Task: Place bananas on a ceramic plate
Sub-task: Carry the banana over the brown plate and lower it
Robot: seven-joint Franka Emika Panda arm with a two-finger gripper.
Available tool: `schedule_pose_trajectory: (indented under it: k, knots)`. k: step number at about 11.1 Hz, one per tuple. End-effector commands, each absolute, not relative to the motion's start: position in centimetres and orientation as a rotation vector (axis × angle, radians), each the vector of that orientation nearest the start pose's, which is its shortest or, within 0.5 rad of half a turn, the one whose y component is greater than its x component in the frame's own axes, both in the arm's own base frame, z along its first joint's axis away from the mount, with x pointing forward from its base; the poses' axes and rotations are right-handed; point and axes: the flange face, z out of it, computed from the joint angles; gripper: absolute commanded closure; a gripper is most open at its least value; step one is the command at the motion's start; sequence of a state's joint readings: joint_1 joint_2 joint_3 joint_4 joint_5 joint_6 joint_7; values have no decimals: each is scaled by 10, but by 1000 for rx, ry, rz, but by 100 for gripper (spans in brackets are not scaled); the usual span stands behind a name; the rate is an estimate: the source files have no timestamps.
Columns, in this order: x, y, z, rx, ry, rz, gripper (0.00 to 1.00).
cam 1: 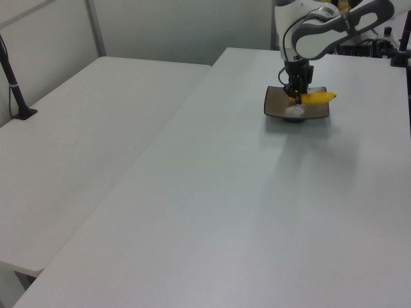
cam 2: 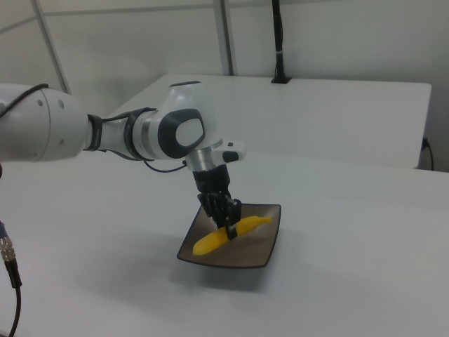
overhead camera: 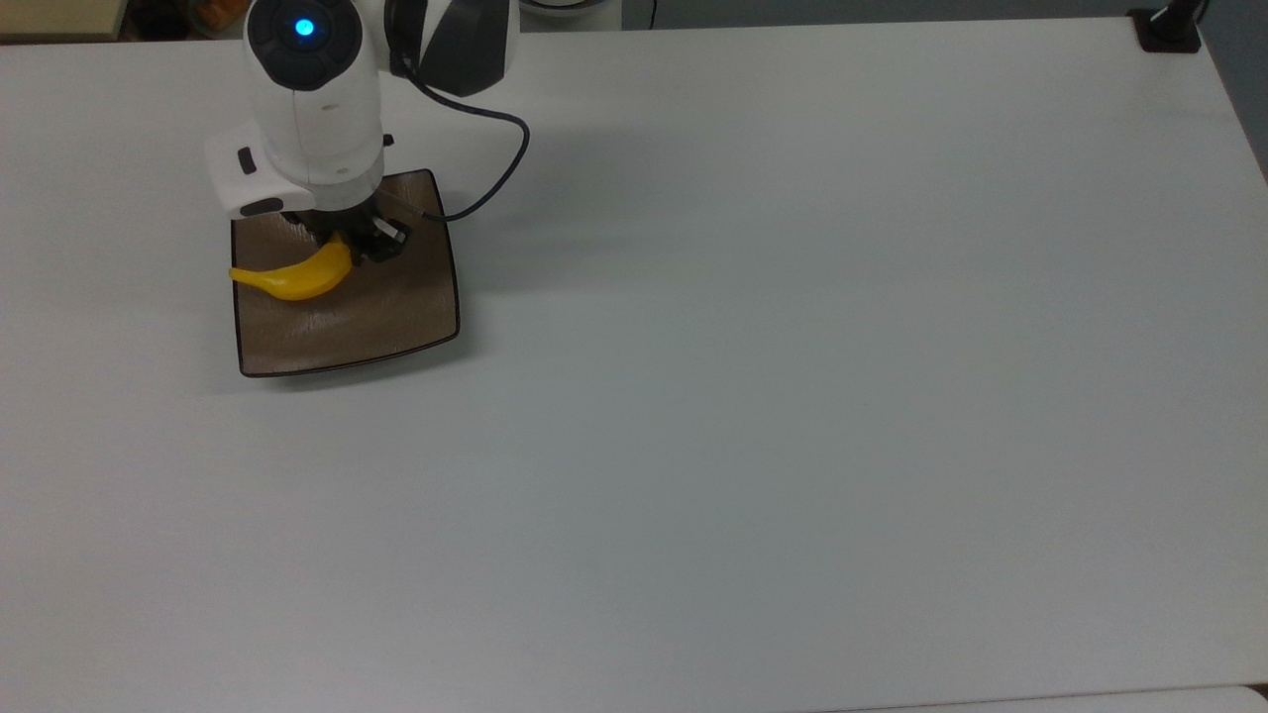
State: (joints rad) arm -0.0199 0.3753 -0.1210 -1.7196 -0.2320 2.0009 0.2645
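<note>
A bright-yellow curved banana (overhead camera: 287, 279) hangs just over the square brown ceramic plate (overhead camera: 396, 317) near the top view's left. My gripper (overhead camera: 349, 250) points straight down and is shut on the banana's middle. In the right view the banana (cam 2: 210, 242) stretches across the plate (cam 2: 263, 253), with the gripper (cam 2: 230, 227) clamped around it. In the left view the banana (cam 1: 318, 98) sticks out past the plate's (cam 1: 276, 109) right side under the gripper (cam 1: 297, 97). Whether the banana touches the plate I cannot tell.
The plate sits on a wide white table (overhead camera: 792, 396). A black cable (overhead camera: 495, 178) loops from the wrist over the plate's corner. A dark post base (overhead camera: 1169, 30) stands at the top view's far right corner. A second white table (cam 1: 83, 141) adjoins in the left view.
</note>
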Motion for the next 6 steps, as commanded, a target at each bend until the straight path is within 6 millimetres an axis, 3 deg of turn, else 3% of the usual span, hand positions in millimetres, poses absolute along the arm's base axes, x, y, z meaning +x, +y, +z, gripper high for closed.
schedule_pose_trajectory:
  k: [1,6]
  knots:
    - [640,-97,361,-3371,509,61,80]
    - [646,-96,348,-3358,512,54,77]
